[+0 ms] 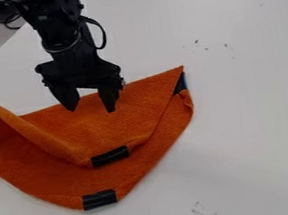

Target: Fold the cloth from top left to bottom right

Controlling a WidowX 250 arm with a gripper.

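The gripper [92, 109] hangs above the orange cloth [60, 184] at frame left, its jaws apart, presumably to leave the folded-over flap [112, 129] lying free.

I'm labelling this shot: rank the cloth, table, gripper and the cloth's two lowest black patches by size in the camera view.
1. Table
2. Cloth
3. Gripper
4. Lowest patch and upper patch: too alike to rank

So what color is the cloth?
The cloth is orange, with black patches, as the camera view shows best.
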